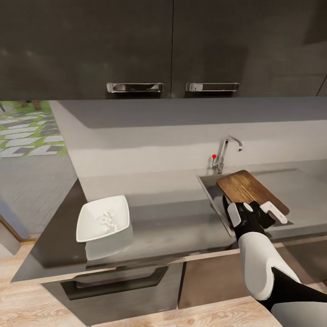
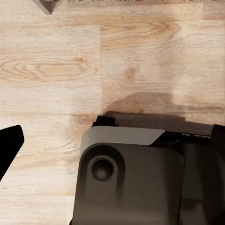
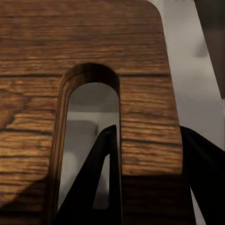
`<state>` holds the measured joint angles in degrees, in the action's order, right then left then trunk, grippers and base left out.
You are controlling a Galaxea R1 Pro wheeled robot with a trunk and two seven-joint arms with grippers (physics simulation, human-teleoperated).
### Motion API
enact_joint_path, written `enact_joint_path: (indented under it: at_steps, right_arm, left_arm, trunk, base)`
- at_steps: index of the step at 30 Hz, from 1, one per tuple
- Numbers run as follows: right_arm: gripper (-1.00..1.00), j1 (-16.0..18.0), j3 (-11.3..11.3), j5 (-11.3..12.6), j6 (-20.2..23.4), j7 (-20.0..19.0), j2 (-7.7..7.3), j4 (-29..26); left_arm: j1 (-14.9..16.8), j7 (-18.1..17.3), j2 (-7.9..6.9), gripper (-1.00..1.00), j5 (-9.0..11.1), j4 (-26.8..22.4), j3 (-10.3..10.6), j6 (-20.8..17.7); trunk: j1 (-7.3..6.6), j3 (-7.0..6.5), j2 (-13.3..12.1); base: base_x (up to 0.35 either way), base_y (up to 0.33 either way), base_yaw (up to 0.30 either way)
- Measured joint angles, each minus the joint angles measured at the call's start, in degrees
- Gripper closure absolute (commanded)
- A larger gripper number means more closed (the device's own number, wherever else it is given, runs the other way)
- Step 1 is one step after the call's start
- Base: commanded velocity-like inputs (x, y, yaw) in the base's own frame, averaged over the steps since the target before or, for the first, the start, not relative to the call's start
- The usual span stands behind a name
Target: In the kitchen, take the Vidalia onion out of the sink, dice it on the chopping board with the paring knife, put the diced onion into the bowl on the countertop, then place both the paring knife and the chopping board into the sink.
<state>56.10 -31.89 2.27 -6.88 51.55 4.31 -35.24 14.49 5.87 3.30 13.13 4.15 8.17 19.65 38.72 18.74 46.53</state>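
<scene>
While gripped by the right fingers [image 3: 112, 187], the chopping board [image 1: 251, 190] lies over the sink [image 1: 210, 187].

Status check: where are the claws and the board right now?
Right claw shut on chopping board, held over the sink. Left claw points at the floor, state unclear. Diced onion in bowl. Nothing blocking.

— Where is the right arm? 
— It rises from five o'clock in the head view, its white forearm angled toward eleven o'clock and its black wrist bent forward.

— And the right gripper [image 1: 252, 212]? 
— Its dark fingers [image 3: 96, 187] are clamped on the chopping board [image 1: 249, 190], one through the slot, the other outside the edge.

— The left gripper [image 2: 9, 145]? 
— One black fingertip is visible, pointing downward.
</scene>
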Motion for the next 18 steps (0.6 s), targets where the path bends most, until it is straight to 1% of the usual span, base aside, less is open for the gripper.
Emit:
enact_joint_path:
  at_steps: [9, 13, 16, 18]
  right_arm:
    - [1.0, 0.0, 0.3, 0.1, 0.2, -0.2, 0.27, -0.3]
    - [1.0, 0.0, 0.3, 0.2, 1.3, -0.2, 0.3, -0.2]
    - [1.0, 0.0, 0.3, 0.2, 2.0, -0.3, 0.6, -0.2]
    - [1.0, 0.0, 0.2, 0.4, 2.1, -0.3, 0.76, -0.1]
  left_arm:
    - [0.0, 0.0, 0.0, -1.0, 0.0, 0.0, 0.0, 0.0]
    - [0.0, 0.0, 0.0, -1.0, 0.0, 0.0, 0.0, 0.0]
    - [0.0, 0.0, -0.04, -1.0, 0.0, 0.0, 0.0, 0.0]
    - [0.0, 0.0, -0.04, -1.0, 0.0, 0.0, 0.0, 0.0]
  trunk:
    - [-0.01, 0.0, 0.0]
    - [-0.01, 0.0, 0.0]
    - [-0.01, 0.0, 0.0]
    - [0.0, 0.0, 0.0]
  base:
    - [0.181, 0.0, 0.0]
    - [0.198, 0.0, 0.0]
    - [0.191, 0.0, 0.0]
    - [0.086, 0.0, 0.0]
